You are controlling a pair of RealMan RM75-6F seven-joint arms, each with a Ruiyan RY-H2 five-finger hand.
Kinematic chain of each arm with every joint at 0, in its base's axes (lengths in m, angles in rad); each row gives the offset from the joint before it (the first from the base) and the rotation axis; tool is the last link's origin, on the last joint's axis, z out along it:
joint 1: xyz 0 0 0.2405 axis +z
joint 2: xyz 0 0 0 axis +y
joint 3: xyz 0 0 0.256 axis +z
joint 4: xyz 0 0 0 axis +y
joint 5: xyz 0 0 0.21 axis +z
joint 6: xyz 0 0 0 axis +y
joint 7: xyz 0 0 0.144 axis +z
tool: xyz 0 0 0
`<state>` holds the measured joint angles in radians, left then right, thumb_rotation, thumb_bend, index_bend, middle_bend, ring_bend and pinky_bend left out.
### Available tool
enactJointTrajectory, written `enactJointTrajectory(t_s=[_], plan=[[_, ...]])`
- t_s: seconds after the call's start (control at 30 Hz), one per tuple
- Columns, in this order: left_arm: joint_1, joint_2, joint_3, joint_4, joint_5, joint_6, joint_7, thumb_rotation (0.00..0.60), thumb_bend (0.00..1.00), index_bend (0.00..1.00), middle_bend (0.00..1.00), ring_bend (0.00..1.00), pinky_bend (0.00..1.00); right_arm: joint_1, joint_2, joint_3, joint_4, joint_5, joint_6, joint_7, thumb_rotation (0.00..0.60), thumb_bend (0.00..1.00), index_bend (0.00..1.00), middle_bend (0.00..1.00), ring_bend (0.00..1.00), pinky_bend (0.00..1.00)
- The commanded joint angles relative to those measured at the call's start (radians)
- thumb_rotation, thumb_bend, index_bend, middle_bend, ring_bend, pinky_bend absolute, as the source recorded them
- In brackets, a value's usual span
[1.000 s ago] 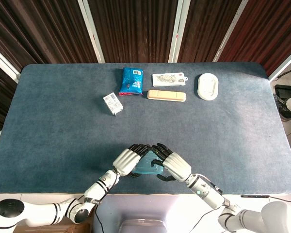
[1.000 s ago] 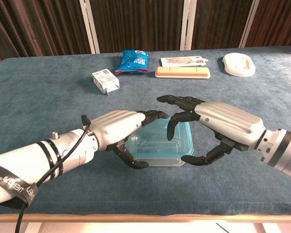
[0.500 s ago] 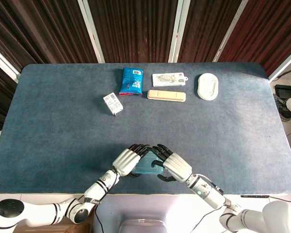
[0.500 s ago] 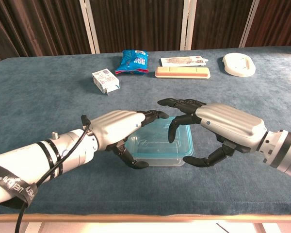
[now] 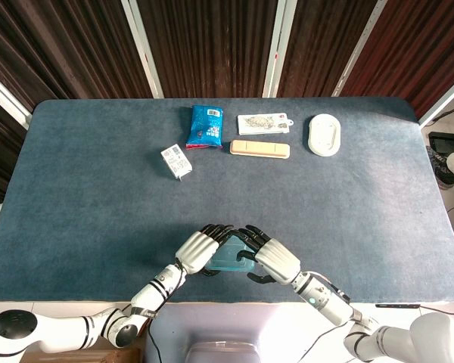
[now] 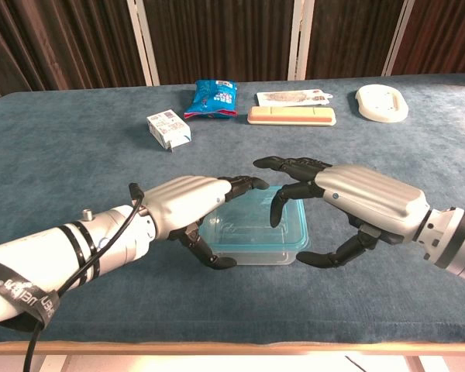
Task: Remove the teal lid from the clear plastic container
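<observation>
Two hands bracket the clear plastic container, which sits at the near edge of the blue-grey table, close in front of the robot, with its teal lid on top. The left hand arches over the container's left end, fingers curled down over the lid edge and thumb hooked low by the near left corner; it seems to be bracing the box, though whether the pads actually press on it I cannot tell. The right hand hangs above the right end with its fingers spread and bent, one fingertip dipping toward the lid's centre and the thumb reaching in near the right corner; it holds nothing yet.

To do this step well, I judge the left hand should pin the base down firmly by its wall, not by the lid, or it will fight the lift. The right hand should catch the lid's lip at the right corner and peel upward from there, since a snap-fit lid gives at a corner first. The thin plastic will likely flex and slide on the cloth, so move slowly
</observation>
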<state>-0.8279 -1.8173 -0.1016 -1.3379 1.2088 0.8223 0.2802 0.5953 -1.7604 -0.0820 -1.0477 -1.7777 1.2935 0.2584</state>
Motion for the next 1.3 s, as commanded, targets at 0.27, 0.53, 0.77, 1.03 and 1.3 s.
enactJointTrajectory(t_s=[0.27,0.53,0.77,1.03,1.3], plan=[[-0.001,-0.002,0.001,0.001,0.005,-0.004,-0.007,0.6,0.26,0.0,0.19,0.49,0.53,0.001,-0.007,0.011,0.004,0.015,-0.009,-0.016,0.6,0.39,0.53,0.1,0.0,0.0],[0.0,-0.004,0.005,0.008,0.006,-0.009,-0.011,0.6,0.26,0.0,0.19,0.49,0.53,0.003,-0.006,0.017,0.0,0.022,-0.009,-0.015,0.6,0.39,0.53,0.1,0.0,0.0],[0.0,-0.005,0.01,0.012,0.017,-0.009,-0.017,0.6,0.26,0.0,0.19,0.49,0.54,0.004,-0.003,0.023,-0.005,0.03,-0.013,-0.017,0.6,0.39,0.53,0.1,0.0,0.0],[0.003,-0.009,0.017,0.019,0.03,-0.004,-0.011,0.6,0.26,0.0,0.19,0.49,0.54,0.007,0.0,0.031,-0.017,0.039,-0.018,-0.019,0.6,0.39,0.53,0.1,0.0,0.0],[0.005,-0.01,0.022,0.021,0.04,-0.002,-0.008,0.6,0.27,0.0,0.19,0.5,0.54,0.011,0.003,0.038,-0.027,0.044,-0.02,-0.021,0.6,0.39,0.53,0.1,0.0,0.0]])
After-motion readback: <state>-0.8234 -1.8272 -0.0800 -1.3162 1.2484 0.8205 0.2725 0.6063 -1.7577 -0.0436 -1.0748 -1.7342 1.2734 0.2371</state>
